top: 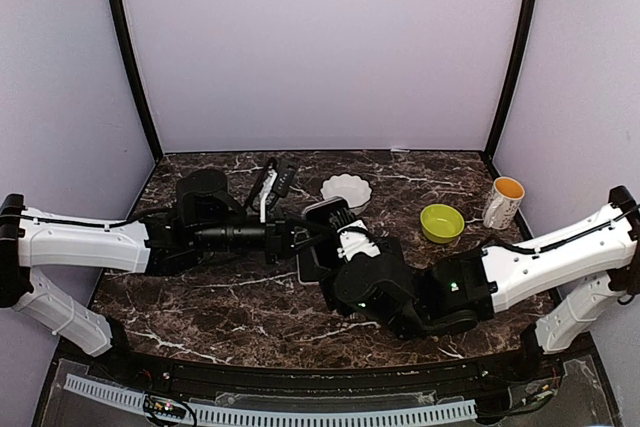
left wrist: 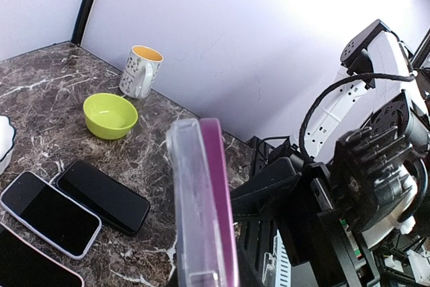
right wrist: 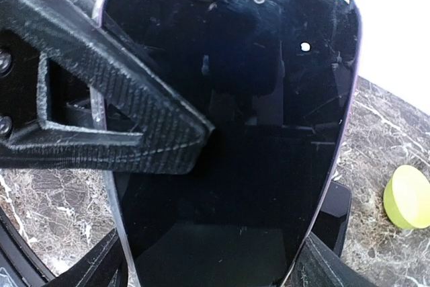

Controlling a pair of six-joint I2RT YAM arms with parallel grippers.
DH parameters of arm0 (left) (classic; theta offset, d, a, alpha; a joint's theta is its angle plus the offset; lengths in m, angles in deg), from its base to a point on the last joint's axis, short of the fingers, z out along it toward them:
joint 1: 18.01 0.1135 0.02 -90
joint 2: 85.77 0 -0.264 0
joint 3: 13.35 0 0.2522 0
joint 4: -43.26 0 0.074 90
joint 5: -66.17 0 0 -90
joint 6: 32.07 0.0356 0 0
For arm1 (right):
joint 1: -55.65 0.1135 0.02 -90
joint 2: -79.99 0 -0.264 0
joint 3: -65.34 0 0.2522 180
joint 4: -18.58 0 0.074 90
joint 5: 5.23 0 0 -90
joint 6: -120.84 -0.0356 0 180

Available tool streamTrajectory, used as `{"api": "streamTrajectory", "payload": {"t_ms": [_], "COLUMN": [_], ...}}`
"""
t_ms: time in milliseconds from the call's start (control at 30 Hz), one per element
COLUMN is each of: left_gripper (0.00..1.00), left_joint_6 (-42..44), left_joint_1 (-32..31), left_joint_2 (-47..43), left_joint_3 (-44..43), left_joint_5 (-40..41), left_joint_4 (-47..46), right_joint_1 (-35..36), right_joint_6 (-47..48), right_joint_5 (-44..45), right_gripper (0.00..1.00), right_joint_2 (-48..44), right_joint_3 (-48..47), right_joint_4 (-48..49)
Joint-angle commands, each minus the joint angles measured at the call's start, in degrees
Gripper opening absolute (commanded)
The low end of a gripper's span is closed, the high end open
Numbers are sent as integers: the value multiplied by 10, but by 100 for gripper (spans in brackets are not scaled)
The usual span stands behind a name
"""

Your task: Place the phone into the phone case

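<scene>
The phone (right wrist: pixel 255 99), black screen and purple edge, fills the right wrist view. My right gripper (right wrist: pixel 215 263) is shut on its two long sides, above the table's middle (top: pixel 335 252). In the left wrist view the phone's purple edge (left wrist: pixel 220 199) lies flat against the clear phone case (left wrist: pixel 191 199), both seen edge-on and upright. I cannot tell how deep the phone sits in the case. My left gripper (top: pixel 293 237) is shut on the case and phone together, and one black finger (right wrist: pixel 114 115) presses on the screen. Its fingertips are mostly hidden in the left wrist view.
Two spare phones (left wrist: pixel 101 196) (left wrist: pixel 48 214) lie flat on the marble, and a third in a pale case (left wrist: pixel 27 267) lies nearer. A white scalloped dish (top: pixel 346 189), a green bowl (top: pixel 441 222) and a mug (top: pixel 503 202) stand behind and to the right.
</scene>
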Motion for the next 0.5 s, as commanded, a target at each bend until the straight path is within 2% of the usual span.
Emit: {"api": "streamTrajectory", "payload": {"t_ms": [0, 33, 67, 100, 167, 267, 300, 367, 467], "left_gripper": [0, 0, 0, 0, 0, 0, 0, 0, 0], "left_joint_6": [43, 57, 65, 82, 118, 166, 181, 191, 199], "left_joint_1": [0, 0, 0, 0, 0, -1, -1, -1, -3], "left_joint_2": [-15, -22, -25, -32, -41, -59, -62, -71, -71], "left_joint_3": [13, 14, 15, 16, 15, 7, 6, 6, -3], "left_joint_5": [-87, -88, -90, -93, -106, -151, -160, -178, -187], "left_joint_4": [-19, -16, -10, -7, 5, 29, 29, 25, 32], "right_joint_1": [4, 3, 1, -4, -18, -77, -94, -118, -141], "right_joint_6": [31, 38, 49, 67, 108, 168, 182, 204, 229], "right_joint_5": [-5, -18, -40, -76, -167, -412, -467, -514, -562], "right_gripper": [71, 87, 97, 98, 98, 98, 98, 98, 92], "right_joint_2": [-55, -70, -86, -105, -152, -227, -245, -264, -247], "right_joint_3": [13, 21, 32, 43, 67, 104, 111, 112, 85], "right_joint_4": [17, 15, 15, 16, 24, 52, 64, 82, 96]}}
